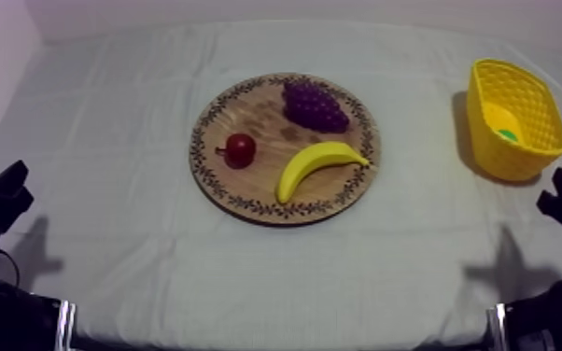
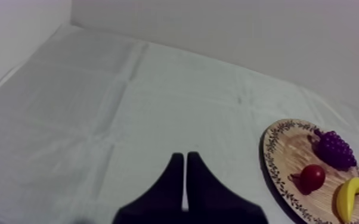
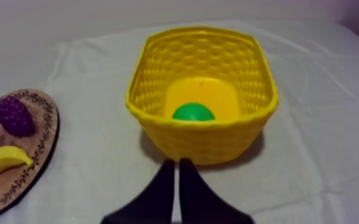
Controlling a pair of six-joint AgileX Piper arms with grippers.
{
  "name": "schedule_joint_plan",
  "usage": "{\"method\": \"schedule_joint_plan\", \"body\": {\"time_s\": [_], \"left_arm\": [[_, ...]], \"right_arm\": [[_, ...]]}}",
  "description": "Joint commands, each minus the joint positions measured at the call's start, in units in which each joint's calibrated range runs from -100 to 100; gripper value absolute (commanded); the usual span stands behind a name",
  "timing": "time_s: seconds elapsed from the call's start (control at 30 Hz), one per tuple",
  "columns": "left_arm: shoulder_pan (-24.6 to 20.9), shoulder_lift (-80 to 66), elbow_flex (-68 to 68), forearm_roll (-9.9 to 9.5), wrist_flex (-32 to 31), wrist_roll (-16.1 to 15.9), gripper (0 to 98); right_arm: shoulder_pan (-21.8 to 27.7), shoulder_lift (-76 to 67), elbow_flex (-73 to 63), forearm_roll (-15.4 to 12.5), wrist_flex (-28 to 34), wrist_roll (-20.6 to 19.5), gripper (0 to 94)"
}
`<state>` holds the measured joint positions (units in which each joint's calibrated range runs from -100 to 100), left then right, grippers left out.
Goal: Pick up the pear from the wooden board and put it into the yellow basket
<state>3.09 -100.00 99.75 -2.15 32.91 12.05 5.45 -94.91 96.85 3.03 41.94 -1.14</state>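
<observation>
Pear (image 3: 193,112) sits inside yellow basket (image 3: 209,142), its long axis hidden.

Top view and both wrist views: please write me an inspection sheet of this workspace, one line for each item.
Surface: grey-white cloth, with fold creases.
Job's things: a green fruit, most likely the pear, lies inside the yellow basket at my right side; the wooden board is at the middle, with no pear on it.
Clutter: grapes, small red fruit and banana on the board, apart from each other.
Grippers: left gripper shut on nothing, over bare cloth; right gripper shut on nothing, just before the basket.
Cables: nothing seen near board or basket.
Surroundings: pale wall behind the table; no person seen.
</observation>
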Motion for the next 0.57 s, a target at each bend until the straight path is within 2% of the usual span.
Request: {"method": "schedule_joint_plan", "body": {"time_s": [0.0,0.2,0.37,0.53], "left_arm": [[-0.01,0.00,0.03,0.02,-0.01,0.01,0.1],[-0.01,0.00,0.03,0.02,-0.01,-0.01,0.1],[-0.01,0.00,0.03,0.02,-0.01,-0.01,0.1],[-0.01,0.00,0.03,0.02,-0.01,-0.01,0.1]], "right_arm": [[0.29,-0.47,1.03,-0.73,0.29,0.42,0.2],[1.09,-0.80,1.53,-3.03,1.01,2.43,0.2],[3.09,-0.83,1.56,-3.50,1.24,1.47,0.2],[4.33,-0.84,2.12,-3.73,-0.69,8.19,0.2]]}}
